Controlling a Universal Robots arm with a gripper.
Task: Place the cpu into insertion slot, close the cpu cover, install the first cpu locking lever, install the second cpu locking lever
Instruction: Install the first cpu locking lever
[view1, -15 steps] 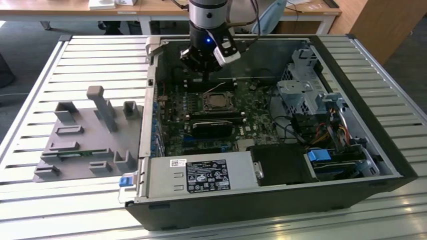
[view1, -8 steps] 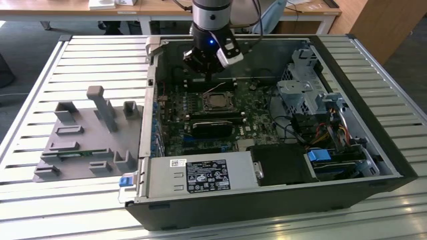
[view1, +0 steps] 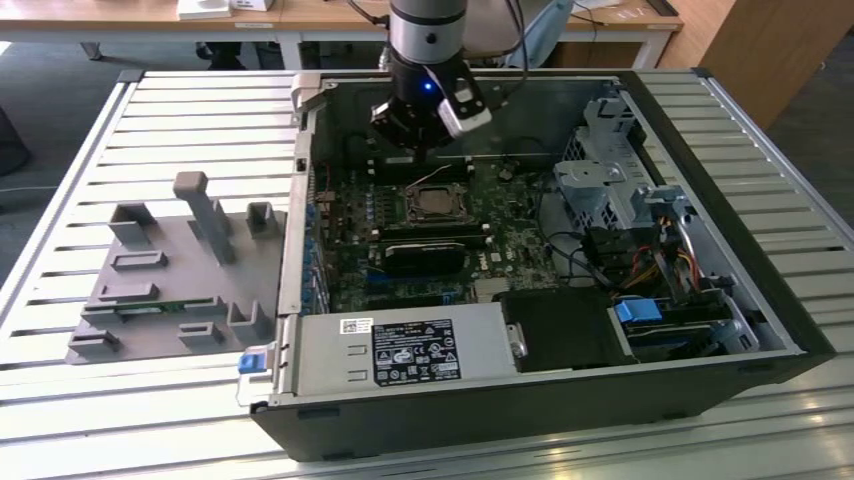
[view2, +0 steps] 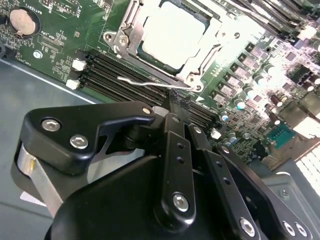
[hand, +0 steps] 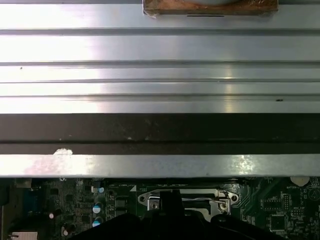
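The dark printed label (view1: 414, 352) on the grey power supply (view1: 334, 355) is too small to read. The cpu (view2: 172, 35) sits on the green motherboard (view2: 55, 45), with the cpu cover (view2: 209, 47) lowered around it. The gripper (view2: 177, 100) has its fingers drawn together at a thin locking lever (view2: 145, 82), and its tips hide whether they pinch it.

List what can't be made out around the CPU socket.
- Second wrist view: the end effector is right beside the locking lever; contact cannot be judged.
- First wrist view: the cpu cover is cut off by the frame edge.
- Exterior view: levers around the cpu are too small.
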